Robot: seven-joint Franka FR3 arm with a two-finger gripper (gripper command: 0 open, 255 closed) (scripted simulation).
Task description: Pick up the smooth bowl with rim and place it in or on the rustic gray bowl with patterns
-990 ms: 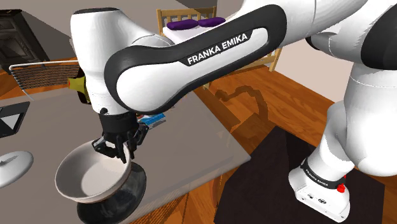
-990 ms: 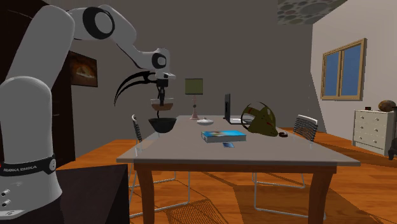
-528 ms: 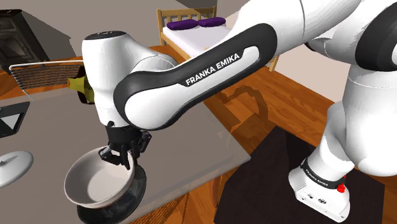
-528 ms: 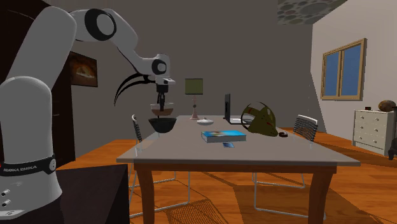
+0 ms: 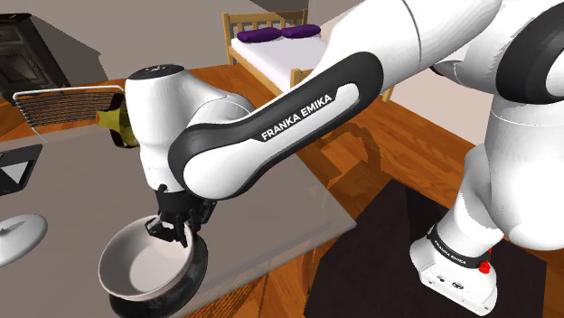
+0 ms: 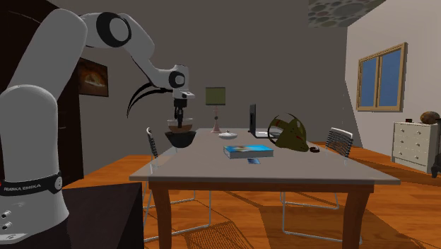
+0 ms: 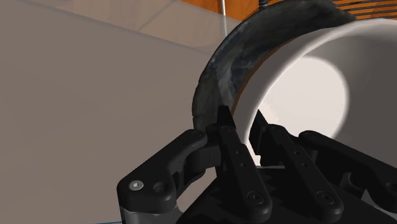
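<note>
The smooth white bowl [image 5: 140, 268] with a rim hangs tilted from my gripper [image 5: 172, 230], which is shut on its rim. It sits low in the mouth of the dark grey patterned bowl [image 5: 196, 271] by the table's side edge. I cannot tell whether the two bowls touch. In the wrist view one black finger [image 7: 228, 141] is outside the white bowl's [image 7: 305, 89] wall and the other inside, with the dark bowl's rim [image 7: 222, 67] curving around it. From the second exterior view the white bowl [image 6: 180, 126] nests just above the dark bowl [image 6: 181, 139], under the gripper [image 6: 179, 119].
The grey table [image 5: 271, 190] ends close to the bowls at the shoulder view's lower edge. On it are a white lid [image 5: 18, 237], a laptop [image 5: 14, 172], an olive and dark red object [image 5: 116, 126] and a blue book [image 6: 247, 150]. A wire chair [image 5: 63, 104] stands behind.
The gripper has come down with the white bowl, from above the dark bowl into its mouth. The forearm has swung lower over the table. The grip has not changed.
</note>
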